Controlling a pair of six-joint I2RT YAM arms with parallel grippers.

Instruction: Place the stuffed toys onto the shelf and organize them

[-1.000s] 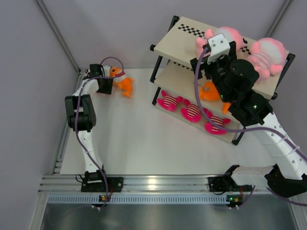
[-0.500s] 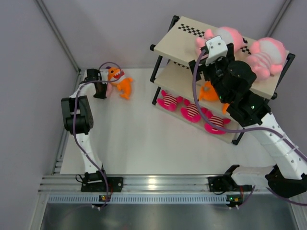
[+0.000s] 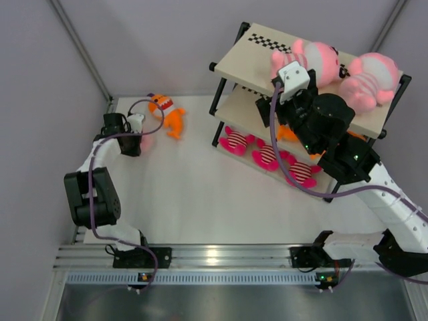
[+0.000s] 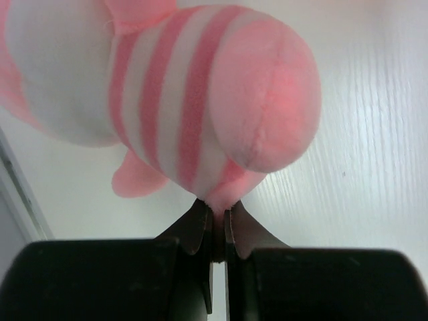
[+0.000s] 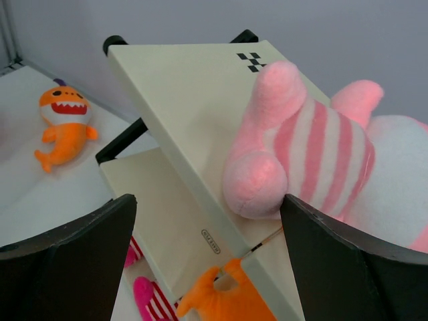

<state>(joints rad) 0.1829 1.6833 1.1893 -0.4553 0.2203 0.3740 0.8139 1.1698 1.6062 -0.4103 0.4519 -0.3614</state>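
Observation:
My left gripper [image 4: 219, 212] is shut on a pinch of fabric at the bottom of a big pale-pink striped plush [image 4: 200, 100], which fills its wrist view. From above, this gripper [image 3: 136, 132] is at the table's far left, with the plush mostly hidden behind it. An orange fish [image 3: 167, 114] lies on the table just to its right. My right gripper [image 5: 207, 200] hangs open above the shelf [image 3: 254, 60], empty, beside a pink striped plush [image 5: 301, 154]. Two pink plushes [image 3: 311, 59] [image 3: 369, 77] rest on the top board. Three magenta toys [image 3: 267, 156] line the bottom board.
Another orange fish [image 5: 231, 297] sits on the middle board, half hidden under my right arm [image 3: 328, 124]. Grey walls close in at the left and back. A metal rail [image 3: 214, 255] runs along the near edge.
My left gripper has shut on the pink plush and drawn back toward the near left, away from the orange fish. The right arm shifted slightly left over the shelf, still open.

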